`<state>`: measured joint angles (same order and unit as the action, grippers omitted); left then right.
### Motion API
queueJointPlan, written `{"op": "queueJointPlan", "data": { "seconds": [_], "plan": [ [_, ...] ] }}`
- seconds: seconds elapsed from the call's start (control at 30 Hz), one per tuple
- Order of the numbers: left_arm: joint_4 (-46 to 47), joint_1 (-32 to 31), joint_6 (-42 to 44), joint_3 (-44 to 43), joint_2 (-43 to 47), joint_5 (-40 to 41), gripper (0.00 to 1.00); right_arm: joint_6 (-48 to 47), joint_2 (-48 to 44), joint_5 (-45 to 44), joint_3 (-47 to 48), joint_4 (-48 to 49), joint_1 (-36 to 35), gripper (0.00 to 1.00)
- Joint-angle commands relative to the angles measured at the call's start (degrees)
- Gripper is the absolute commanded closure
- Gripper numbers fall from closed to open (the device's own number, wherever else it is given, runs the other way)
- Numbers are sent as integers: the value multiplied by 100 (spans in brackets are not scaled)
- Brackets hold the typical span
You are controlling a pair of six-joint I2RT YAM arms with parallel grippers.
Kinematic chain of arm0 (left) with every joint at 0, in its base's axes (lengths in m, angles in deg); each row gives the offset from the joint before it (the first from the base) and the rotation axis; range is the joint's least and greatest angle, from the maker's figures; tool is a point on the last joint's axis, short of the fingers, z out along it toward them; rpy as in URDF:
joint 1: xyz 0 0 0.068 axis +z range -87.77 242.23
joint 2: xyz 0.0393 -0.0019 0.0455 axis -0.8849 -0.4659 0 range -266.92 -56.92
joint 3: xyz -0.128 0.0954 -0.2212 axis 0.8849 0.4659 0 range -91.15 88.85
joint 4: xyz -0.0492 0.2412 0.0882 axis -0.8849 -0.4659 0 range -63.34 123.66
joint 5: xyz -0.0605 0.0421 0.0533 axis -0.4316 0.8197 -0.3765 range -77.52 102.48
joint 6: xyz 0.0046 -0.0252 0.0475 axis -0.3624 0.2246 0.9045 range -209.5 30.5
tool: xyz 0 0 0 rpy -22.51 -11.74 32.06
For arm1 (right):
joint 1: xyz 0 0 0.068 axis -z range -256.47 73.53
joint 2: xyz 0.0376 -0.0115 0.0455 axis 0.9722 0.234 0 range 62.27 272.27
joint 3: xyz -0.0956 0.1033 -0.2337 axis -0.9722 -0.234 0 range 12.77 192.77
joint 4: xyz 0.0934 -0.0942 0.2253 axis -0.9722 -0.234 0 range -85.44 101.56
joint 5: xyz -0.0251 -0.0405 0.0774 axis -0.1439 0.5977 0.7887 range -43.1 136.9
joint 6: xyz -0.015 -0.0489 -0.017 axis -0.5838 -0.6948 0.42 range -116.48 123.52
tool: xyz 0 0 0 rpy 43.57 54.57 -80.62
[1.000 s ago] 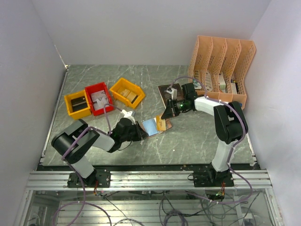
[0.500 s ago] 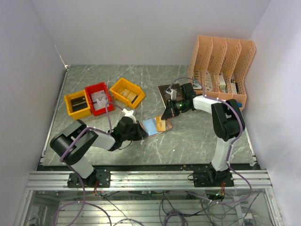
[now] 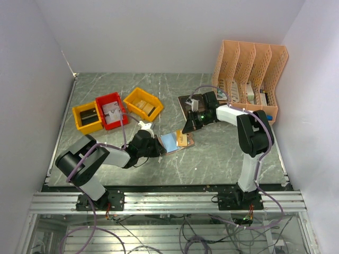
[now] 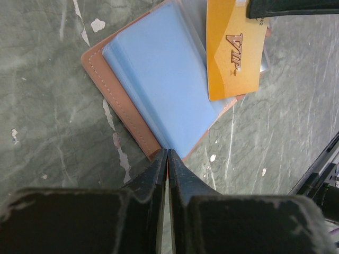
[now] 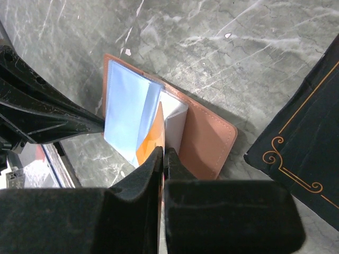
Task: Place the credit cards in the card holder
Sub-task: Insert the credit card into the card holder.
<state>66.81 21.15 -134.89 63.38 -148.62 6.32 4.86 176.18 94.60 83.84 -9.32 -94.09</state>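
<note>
Holding the orange-gold card [image 4: 233, 58]: right hand [image 5: 163, 152], its fingers pressed together on one short end of the card, the rest of the card reaching out over the card holder
Card holder [image 5: 204, 140]: tan-pink with a stitched border, spread open and flat on the surface [image 3: 222, 153], near the middle, between the two hands
Orange-gold card, position: printed face up, "VIP" readable in the left wrist view; it overlaps the half of the holder nearer the right hand and a clear sleeve there; whether its free end sits inside a pocket cannot be told
Light blue card [image 4: 159, 74]: flat on the half of the holder nearer the left hand, covering most of that half, with the leather border showing along its outer side; the orange-gold card lies just beside it
Left hand [image 4: 167, 153]: low over the surface, fingers drawn together to a hairline slit, tips at the holder's near corner right by the light blue card; whether they nip the leather cannot be told
Black book [image 5: 296, 148]: flat on the surface under the right arm, gold ornament on its cover, near the holder but apart from it
Bins: yellow bin [image 3: 87, 117], red bin [image 3: 111, 111] and orange-yellow bin [image 3: 143, 104] side by side at the rear left, well apart from the holder
File rack [image 3: 249, 69]: peach-orange, slotted, upright at the rear right
</note>
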Motion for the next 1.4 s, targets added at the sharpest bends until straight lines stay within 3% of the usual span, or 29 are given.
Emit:
{"op": "queueJointPlan", "data": {
  "seconds": [0.0, 1.37],
  "plan": [
    [-172, -4, 181, -84, 63, 254, 85, -227, 149, -245, 159, -218, -84, 100],
    [-352, -5, 323, -205, 69, 267, 85, -596, 943, -485, 1047, -1105, -399, 100]
  ]
}}
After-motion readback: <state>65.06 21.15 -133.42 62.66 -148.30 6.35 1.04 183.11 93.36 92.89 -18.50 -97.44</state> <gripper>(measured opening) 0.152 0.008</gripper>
